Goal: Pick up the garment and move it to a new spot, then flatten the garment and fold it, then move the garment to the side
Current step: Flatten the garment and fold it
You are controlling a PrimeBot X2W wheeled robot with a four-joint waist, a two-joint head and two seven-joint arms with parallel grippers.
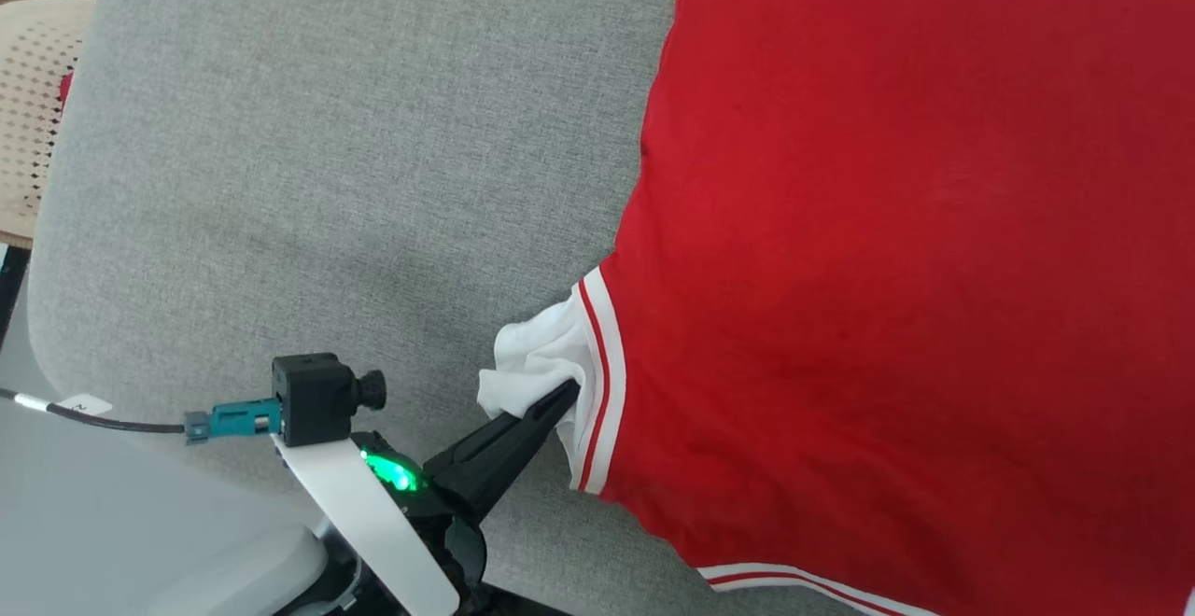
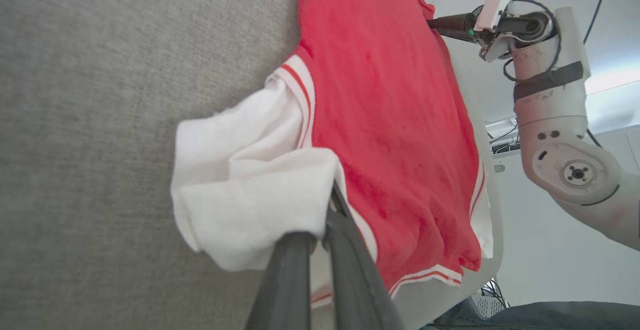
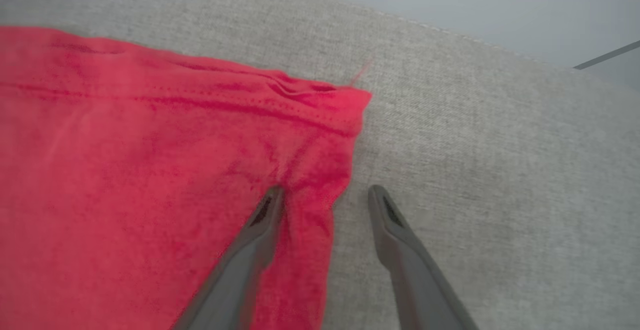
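Observation:
The garment (image 1: 896, 252), a red jersey with white sleeves and striped trim, lies spread plain side up on the grey surface; no print shows. My left gripper (image 1: 560, 397) is shut on its bunched white sleeve (image 2: 250, 195), low in the head view. In the left wrist view the fingers (image 2: 345, 250) pinch the sleeve (image 1: 532, 364) beside the striped trim (image 1: 597, 383). My right gripper (image 3: 325, 192) stands open at the garment's red hem corner (image 3: 320, 135). Its left finger (image 3: 260, 225) presses on the fabric and its right finger (image 3: 395, 230) rests on bare grey cloth. The right gripper (image 2: 440, 22) also shows far off.
The grey fabric surface (image 1: 327, 177) stretches to the left of the garment, with its rounded edge (image 1: 37, 271) at the far left. A perforated beige chair (image 1: 33, 103) stands beyond that edge. The surface's far edge (image 3: 425, 25) runs close behind the hem corner.

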